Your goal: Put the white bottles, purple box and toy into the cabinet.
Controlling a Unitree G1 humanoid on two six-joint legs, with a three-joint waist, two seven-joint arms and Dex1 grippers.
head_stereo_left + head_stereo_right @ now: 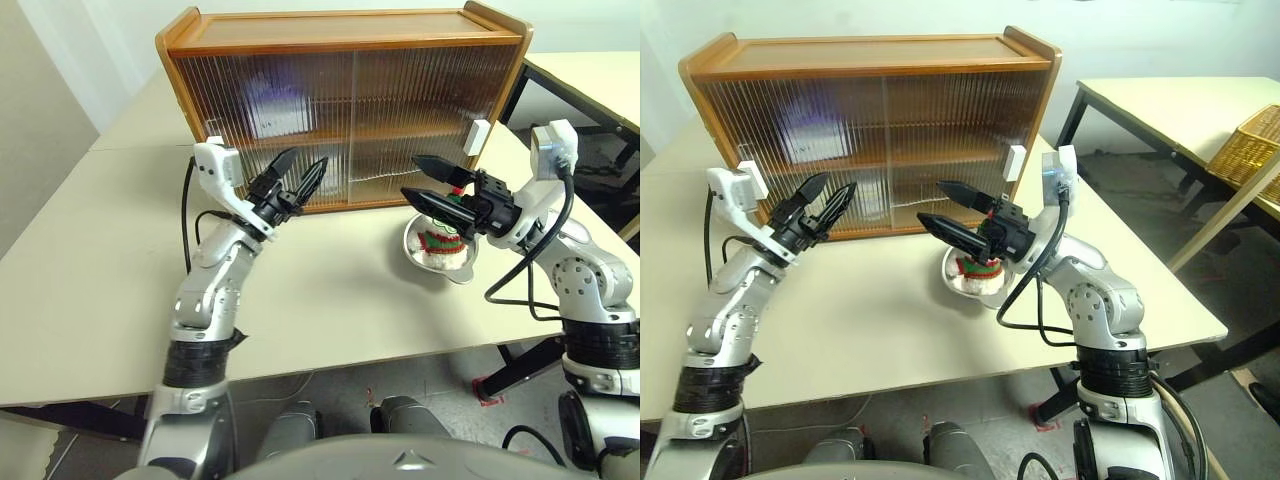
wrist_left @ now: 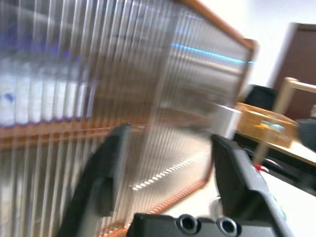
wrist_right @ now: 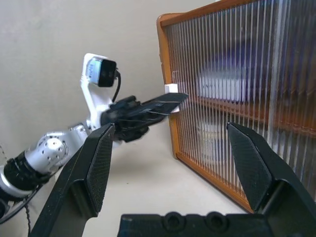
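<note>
On table (image 1: 90,300) — cabinet (image 1: 345,110) long axis crosswise, doors facing robot

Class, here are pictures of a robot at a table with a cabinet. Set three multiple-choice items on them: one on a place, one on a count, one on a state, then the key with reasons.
1. Where is the white plush snowman toy?
A. in a round metal bowl
B. on top of the cabinet
C. on the floor

2. How many ribbed translucent sliding doors has the orange-brown wooden cabinet?
A. one
B. two
C. four

3. How are the doors?
A. both removed
B. both shut
C. one wide open

Key: A, the bowl rim rings the toy on the table; B, two panels meet at the middle; B, ribbed panels cover the whole front.
</note>
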